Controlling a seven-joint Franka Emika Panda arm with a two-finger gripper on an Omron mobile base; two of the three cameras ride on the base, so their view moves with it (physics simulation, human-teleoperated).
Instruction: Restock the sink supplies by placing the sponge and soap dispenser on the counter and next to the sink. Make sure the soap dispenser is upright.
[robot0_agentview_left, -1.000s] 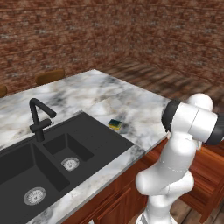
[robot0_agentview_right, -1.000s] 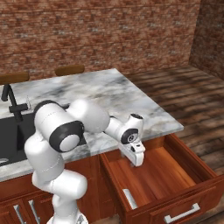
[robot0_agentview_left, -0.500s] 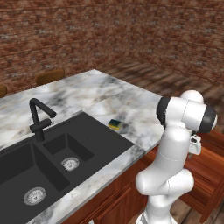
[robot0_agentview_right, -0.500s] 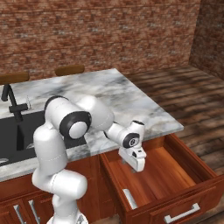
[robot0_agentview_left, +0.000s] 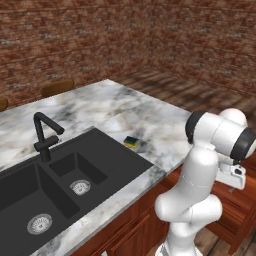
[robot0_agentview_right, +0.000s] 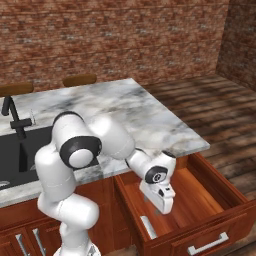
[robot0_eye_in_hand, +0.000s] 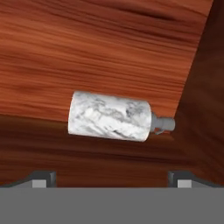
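The soap dispenser (robot0_eye_in_hand: 109, 116) lies on its side on the wooden floor of the open drawer (robot0_agentview_right: 210, 197), its pump top (robot0_eye_in_hand: 164, 124) pointing toward the drawer's front panel. My gripper (robot0_eye_in_hand: 113, 178) hangs just above it, open wide, with nothing between the fingers (robot0_eye_in_hand: 43, 178). From the right base view my gripper (robot0_agentview_right: 164, 207) points down inside the drawer, below the counter's edge. The sponge (robot0_agentview_left: 132, 141), dark green over yellow, rests flat on the white marble counter (robot0_agentview_left: 120, 107), right beside the black sink (robot0_agentview_left: 107, 152).
A black angular faucet (robot0_agentview_left: 45, 135) stands behind the sink's two basins. The drawer sticks out from the reddish-brown cabinets (robot0_agentview_right: 20, 235) under the counter's right end. Brick walls (robot0_agentview_right: 115, 45) and wooden flooring (robot0_agentview_right: 210, 97) lie beyond.
The arm has swung down and my hand has sunk lower into the open drawer. The jaws have stayed wide open. The sponge has not moved.
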